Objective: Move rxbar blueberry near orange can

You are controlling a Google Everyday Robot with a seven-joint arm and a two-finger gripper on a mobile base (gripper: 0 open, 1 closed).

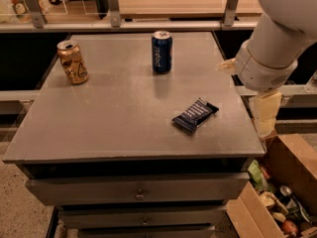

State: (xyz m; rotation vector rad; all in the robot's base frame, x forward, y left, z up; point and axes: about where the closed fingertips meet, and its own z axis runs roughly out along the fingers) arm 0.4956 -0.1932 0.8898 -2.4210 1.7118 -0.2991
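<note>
The rxbar blueberry (195, 114) lies flat on the grey table top (114, 118), right of the middle and near the front edge. The orange can (73, 62) stands upright at the far left of the table. My gripper (265, 117) hangs off the white arm (277, 38) just past the table's right edge, to the right of the bar and not touching it. It holds nothing that I can see.
A dark blue can (161, 51) stands upright at the back middle of the table. A cardboard box (277, 197) with several items sits on the floor at the lower right. Drawers (138, 192) front the table. A railing (148, 24) runs behind.
</note>
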